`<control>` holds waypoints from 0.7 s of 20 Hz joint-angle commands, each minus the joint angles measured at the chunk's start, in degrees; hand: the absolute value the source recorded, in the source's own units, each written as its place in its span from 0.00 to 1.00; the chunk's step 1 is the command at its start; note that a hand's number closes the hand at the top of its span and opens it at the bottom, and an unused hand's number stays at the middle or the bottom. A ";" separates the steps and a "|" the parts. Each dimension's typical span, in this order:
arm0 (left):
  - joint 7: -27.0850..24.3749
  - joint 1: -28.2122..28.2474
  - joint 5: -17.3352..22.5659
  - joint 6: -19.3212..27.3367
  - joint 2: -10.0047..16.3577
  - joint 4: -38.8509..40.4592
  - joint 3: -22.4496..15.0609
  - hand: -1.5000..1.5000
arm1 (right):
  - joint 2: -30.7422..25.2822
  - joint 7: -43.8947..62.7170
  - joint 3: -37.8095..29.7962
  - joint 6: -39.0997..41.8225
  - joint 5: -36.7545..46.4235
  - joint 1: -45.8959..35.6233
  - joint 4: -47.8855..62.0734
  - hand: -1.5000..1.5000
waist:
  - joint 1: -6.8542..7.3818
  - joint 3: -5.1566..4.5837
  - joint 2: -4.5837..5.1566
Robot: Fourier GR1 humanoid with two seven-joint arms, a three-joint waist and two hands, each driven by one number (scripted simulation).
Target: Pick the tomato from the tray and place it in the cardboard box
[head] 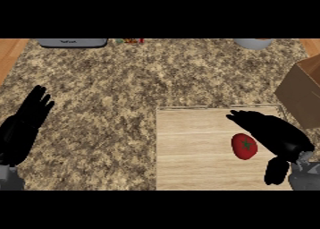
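Grey appliance (73,43), perhaps toaster, beyond tray (189,172).

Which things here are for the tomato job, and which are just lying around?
For the job:
- tomato
- wooden tray under it
- cardboard box
- right hand, open beside the tomato

Just lying about:
- grey appliance at the back
- small red and green things
- grey round thing
- left hand, resting

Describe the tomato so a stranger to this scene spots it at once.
On the speckled granite counter, find the pale wooden tray at lower right, left of the brown cardboard box. On the tray's right half, beside the open right robot hand, lies the tomato: the only red, round thing there, with a dark green star on it.
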 commanded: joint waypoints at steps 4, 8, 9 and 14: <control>2.09 -0.65 -1.26 -0.40 -0.24 -1.80 1.08 0.50 | 0.87 -5.48 0.55 -4.58 5.46 -0.93 8.42 0.00 | 0.08 0.01 0.03; 1.42 1.20 -1.93 -0.97 -2.00 -2.44 1.14 0.50 | 3.89 0.32 0.53 1.97 5.65 2.07 -0.38 0.00 | -0.07 -0.01 -0.03; 1.89 -1.63 -0.56 -2.85 0.35 0.10 3.24 0.50 | 3.30 -3.76 1.40 -3.85 7.97 2.10 4.54 0.00 | -0.06 0.00 0.01; 1.78 -2.19 -3.34 -0.40 -2.32 0.72 1.94 0.50 | 2.51 -6.28 0.44 -3.22 8.82 3.83 3.48 0.00 | -0.15 0.00 -0.01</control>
